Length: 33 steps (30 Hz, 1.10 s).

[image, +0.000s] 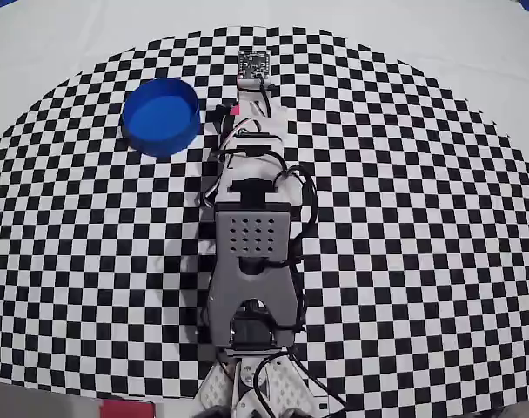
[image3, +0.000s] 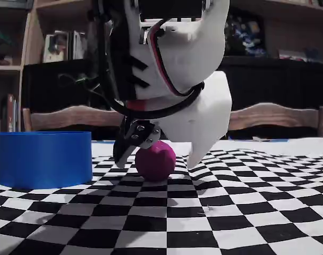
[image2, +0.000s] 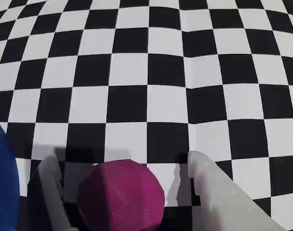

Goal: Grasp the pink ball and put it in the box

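Observation:
The pink ball (image3: 155, 159) rests on the chequered cloth, a faceted magenta sphere. My gripper (image3: 156, 161) is lowered over it and open, one finger on each side. In the wrist view the ball (image2: 121, 197) lies between the pale fingers (image2: 209, 185), with a gap showing on both sides of it; the gripper (image2: 121, 157) is not touching it. The round blue box (image: 160, 116) stands to the left of the gripper (image: 245, 97) in the overhead view, less than a box width away. From above, only a pink sliver of the ball (image: 234, 111) shows beside the arm. The box (image3: 42, 158) is empty at its visible rim.
A black-and-white chequered cloth (image: 404, 218) covers the table. A small circuit board (image: 254, 63) is mounted on the gripper. A pink-red panel (image: 125, 407) sits at the near edge by the arm's base. Wooden chair backs (image3: 278, 117) and shelves stand behind the table.

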Tool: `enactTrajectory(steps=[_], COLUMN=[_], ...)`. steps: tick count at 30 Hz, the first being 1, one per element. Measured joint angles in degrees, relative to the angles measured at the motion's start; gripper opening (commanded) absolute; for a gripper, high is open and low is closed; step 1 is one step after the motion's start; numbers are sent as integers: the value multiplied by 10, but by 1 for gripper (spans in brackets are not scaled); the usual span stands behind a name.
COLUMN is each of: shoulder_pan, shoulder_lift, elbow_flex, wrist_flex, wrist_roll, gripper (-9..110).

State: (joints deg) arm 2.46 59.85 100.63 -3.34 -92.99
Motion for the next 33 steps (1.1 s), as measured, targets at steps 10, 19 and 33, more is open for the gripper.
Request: enactTrajectory(steps=[10, 19, 33], shoulder_pan=[0, 0, 3], shoulder_lift=[-4, -4, -11], elbow_flex=[-2, -2, -2], wrist_flex=[0, 0, 0], wrist_roll=[0, -4, -14], gripper=[31, 31, 1])
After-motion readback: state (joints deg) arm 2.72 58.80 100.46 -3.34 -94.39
